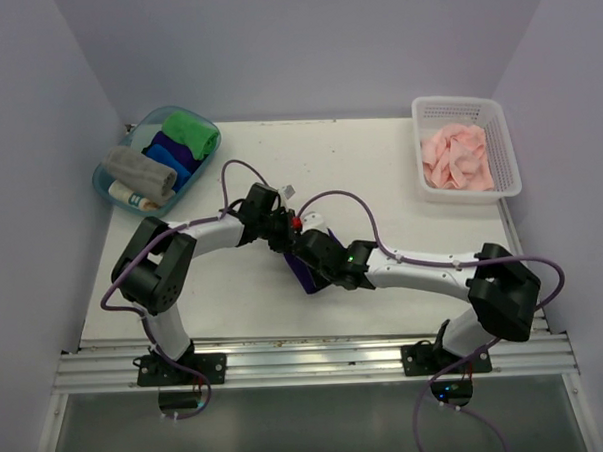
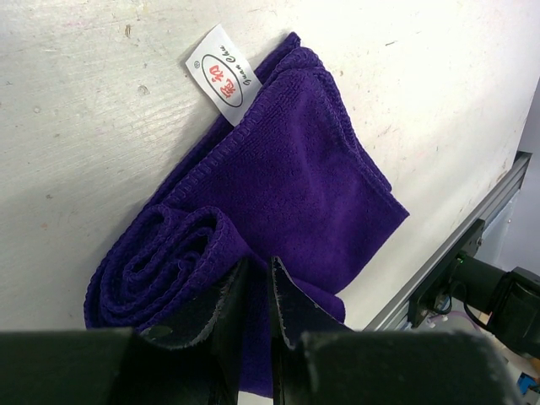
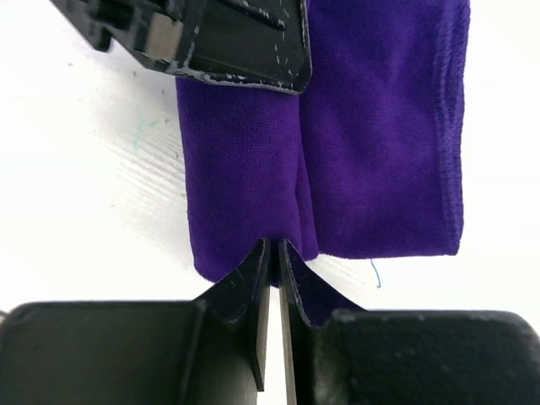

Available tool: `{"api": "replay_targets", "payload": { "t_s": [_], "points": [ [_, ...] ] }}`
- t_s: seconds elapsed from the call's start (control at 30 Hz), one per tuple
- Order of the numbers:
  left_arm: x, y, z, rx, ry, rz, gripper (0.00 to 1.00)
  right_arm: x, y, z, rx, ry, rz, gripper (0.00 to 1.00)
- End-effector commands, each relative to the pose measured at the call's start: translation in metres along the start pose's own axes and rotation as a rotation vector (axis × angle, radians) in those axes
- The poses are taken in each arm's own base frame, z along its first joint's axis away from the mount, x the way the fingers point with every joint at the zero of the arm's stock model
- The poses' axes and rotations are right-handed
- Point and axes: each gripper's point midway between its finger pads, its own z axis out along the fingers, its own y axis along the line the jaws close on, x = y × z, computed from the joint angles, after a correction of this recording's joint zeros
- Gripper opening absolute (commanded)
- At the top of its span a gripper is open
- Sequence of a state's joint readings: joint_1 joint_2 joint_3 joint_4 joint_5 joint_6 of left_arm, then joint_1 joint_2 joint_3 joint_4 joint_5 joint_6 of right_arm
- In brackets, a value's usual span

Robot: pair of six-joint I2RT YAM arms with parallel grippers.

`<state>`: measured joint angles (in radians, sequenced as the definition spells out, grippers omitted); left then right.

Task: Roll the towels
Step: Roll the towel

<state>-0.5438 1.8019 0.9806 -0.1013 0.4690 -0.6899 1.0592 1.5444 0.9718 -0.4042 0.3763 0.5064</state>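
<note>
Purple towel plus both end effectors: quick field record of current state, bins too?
purple towel: centre of table, folded, one end partly rolled, white label showing
left end effector: shut on purple towel beside the rolled end
right end effector: nearly shut, above purple towel's edge
blue tray: far left; holds rolled grey towel, blue roll, green roll
white basket: far right; holds unrolled pink towels

Seemingly lilac walls [image 1: 304, 46], white table [image 1: 358, 153].
</note>
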Motion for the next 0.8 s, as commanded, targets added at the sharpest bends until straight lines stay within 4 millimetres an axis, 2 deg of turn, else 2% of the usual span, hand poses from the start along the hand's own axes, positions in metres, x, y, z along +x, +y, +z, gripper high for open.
{"api": "replay_targets", "payload": {
  "t_s": [0.0,0.13,0.33,0.47,0.67,0.77],
  "points": [
    [0.012,0.024,0.004,-0.092,0.048,-0.001,0.20,-0.030,-0.002,-0.022,-0.001,-0.073,-0.021,0.16],
    [0.010,0.023,0.002,-0.094,0.040,0.004,0.20,-0.034,0.005,-0.019,0.000,-0.074,-0.078,0.29],
    [0.013,0.025,0.002,-0.101,0.046,0.002,0.20,-0.041,0.030,-0.022,-0.025,-0.110,-0.160,0.37],
    [0.014,0.027,0.003,-0.103,0.046,0.002,0.20,-0.040,0.035,-0.014,0.002,-0.105,-0.198,0.41],
    [0.015,0.029,0.002,-0.106,0.047,0.003,0.20,-0.032,0.032,0.006,0.059,-0.083,-0.239,0.44],
    [0.015,0.028,0.002,-0.106,0.044,0.005,0.20,-0.022,0.026,0.018,0.097,-0.069,-0.261,0.50]
  ]
}}
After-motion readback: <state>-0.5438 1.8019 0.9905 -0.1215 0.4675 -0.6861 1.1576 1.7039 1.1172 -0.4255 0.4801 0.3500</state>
